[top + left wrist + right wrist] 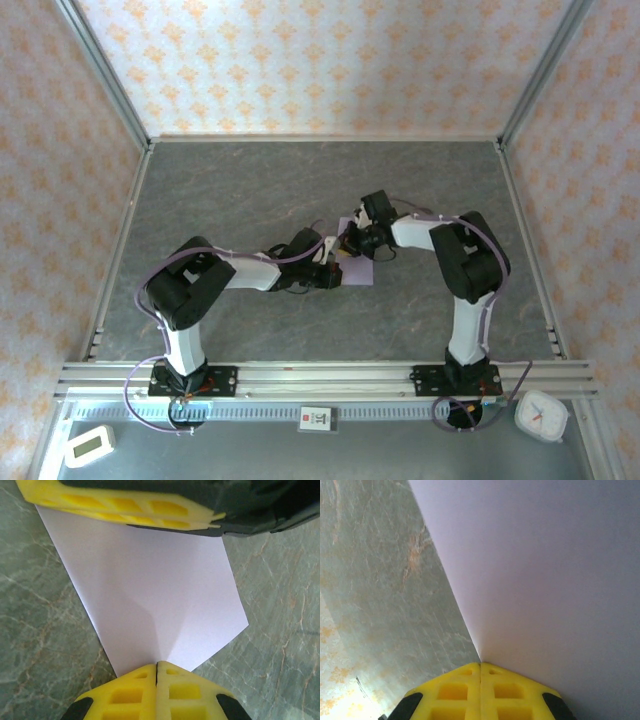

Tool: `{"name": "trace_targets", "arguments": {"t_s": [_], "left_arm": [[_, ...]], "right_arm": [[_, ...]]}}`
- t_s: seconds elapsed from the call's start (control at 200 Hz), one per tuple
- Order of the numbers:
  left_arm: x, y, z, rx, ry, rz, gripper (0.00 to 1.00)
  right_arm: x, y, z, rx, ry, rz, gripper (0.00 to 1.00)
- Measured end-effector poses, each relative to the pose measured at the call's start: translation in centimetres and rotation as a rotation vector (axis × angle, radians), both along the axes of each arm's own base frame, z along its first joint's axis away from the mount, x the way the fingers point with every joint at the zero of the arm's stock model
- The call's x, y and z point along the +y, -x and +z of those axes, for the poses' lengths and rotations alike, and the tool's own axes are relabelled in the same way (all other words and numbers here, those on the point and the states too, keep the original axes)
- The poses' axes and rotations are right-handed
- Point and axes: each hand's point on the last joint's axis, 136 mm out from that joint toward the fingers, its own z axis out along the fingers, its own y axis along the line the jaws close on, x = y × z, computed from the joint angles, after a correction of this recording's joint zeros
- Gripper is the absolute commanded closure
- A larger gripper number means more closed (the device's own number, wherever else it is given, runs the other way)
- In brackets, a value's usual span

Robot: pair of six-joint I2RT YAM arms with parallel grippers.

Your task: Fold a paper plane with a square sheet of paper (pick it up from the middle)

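The square sheet of paper (360,274) is lavender and lies at the middle of the grey table, mostly covered by both wrists. In the left wrist view the sheet (150,575) has a soft ridge running up to my left gripper (157,664), which is shut on its near edge. My right gripper (480,664) is shut on the sheet's (545,580) edge, which lifts away from the table. The right gripper's yellow fingers (125,507) lie across the far side of the sheet. From above, the left gripper (335,264) and right gripper (351,240) are close together, with their tips apart.
The grey marbled table (250,180) is walled by patterned panels on three sides. An aluminium rail (320,375) carries both arm bases at the near edge. A small white timer (88,445) and a white clock (541,415) sit below the rail.
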Motion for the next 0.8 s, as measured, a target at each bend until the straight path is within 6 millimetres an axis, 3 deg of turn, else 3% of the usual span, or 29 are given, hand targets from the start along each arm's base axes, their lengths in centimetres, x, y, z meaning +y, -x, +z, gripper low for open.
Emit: {"name": "trace_targets", "arguments": {"t_s": [0.31, 0.626, 0.801], "left_arm": [[0.2, -0.6, 0.1, -0.029, -0.012, 0.022, 1.00], [0.2, -0.6, 0.0, -0.030, -0.011, 0.021, 1.00], [0.1, -0.5, 0.0, -0.029, -0.010, 0.019, 1.00]], "right_arm": [[0.2, -3.7, 0.1, -0.011, 0.015, 0.001, 1.00], [-0.7, -9.6, 0.3, -0.086, 0.055, -0.053, 1.00], [-0.4, -10.6, 0.2, -0.044, 0.068, -0.042, 1.00]]}}
